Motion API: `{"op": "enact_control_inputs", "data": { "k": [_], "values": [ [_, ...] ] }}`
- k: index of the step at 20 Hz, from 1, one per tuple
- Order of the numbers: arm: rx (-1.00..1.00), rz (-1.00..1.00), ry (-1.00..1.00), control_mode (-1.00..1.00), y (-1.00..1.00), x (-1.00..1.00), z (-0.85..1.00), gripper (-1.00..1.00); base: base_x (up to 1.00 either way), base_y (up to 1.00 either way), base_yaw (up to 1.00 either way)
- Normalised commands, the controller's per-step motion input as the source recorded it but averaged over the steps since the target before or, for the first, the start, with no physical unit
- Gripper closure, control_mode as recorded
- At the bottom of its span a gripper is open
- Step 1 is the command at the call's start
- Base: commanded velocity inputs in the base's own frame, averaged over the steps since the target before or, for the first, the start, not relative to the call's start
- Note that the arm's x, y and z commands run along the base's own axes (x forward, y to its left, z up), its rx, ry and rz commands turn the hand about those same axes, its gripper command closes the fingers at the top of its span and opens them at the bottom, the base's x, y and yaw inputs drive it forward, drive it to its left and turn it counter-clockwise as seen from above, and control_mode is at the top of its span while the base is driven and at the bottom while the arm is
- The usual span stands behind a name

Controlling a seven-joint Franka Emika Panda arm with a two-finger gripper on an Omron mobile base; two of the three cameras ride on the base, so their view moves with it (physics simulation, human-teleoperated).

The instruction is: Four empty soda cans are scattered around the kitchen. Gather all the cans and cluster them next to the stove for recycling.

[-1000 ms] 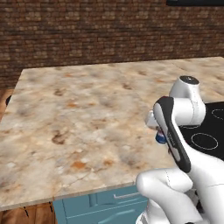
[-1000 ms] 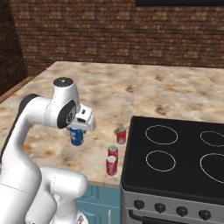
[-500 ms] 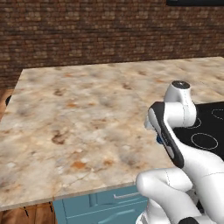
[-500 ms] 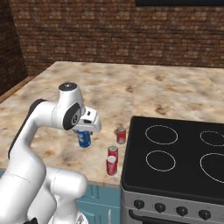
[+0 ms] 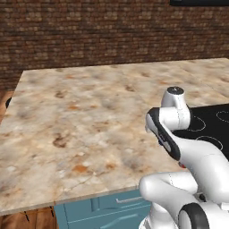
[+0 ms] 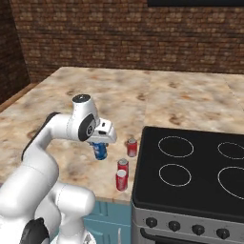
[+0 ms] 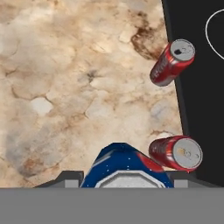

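Note:
My gripper [image 6: 100, 146] is shut on a blue soda can [image 6: 100, 151] and holds it upright just above the marble counter [image 6: 95, 95]. Three red soda cans stand by the stove's left edge: one [image 6: 132, 147] farther back, two [image 6: 123, 165] [image 6: 121, 180] nearer the front. The stove [image 6: 190, 190] is a black glass cooktop with white burner rings. In the hand view the blue can [image 7: 127, 166] sits between the fingertips of the gripper [image 7: 124, 178], with two red cans [image 7: 173, 62] [image 7: 177, 153] against the stove's edge [image 7: 201, 96]. In the left base view my arm hides the can.
The marble counter [image 5: 89, 112] stretches wide to the left and back to a brick wall [image 6: 119, 38]. Its front edge drops to blue cabinet drawers [image 5: 103, 208]. The stove's control knobs [image 6: 186, 226] line its front panel.
My arm has carried the blue can to the right, closer to the red cans and the stove. The red cans have not moved.

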Motion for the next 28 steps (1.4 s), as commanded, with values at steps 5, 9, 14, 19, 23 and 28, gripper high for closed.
{"op": "enact_control_inputs", "data": {
  "k": [5,9,14,19,23,28],
  "values": [
    [0.07,0.00,0.15,-1.00,-0.44,0.02,-0.27,1.00,0.00,0.00,0.00],
    [0.00,0.00,0.08,-1.00,-0.09,0.09,-0.32,1.00,0.00,0.00,0.00],
    [0.00,0.00,0.00,-1.00,0.00,0.18,-0.27,1.00,0.00,0.00,0.00],
    [0.00,0.00,0.00,-1.00,0.00,0.52,-0.22,1.00,0.00,0.00,0.00],
    [-0.02,-0.01,0.00,-1.00,0.00,0.34,-0.15,1.00,0.00,0.00,0.00],
    [0.00,-0.01,0.00,-1.00,-0.10,0.15,-0.11,1.00,0.00,0.00,0.00]
  ]
}}
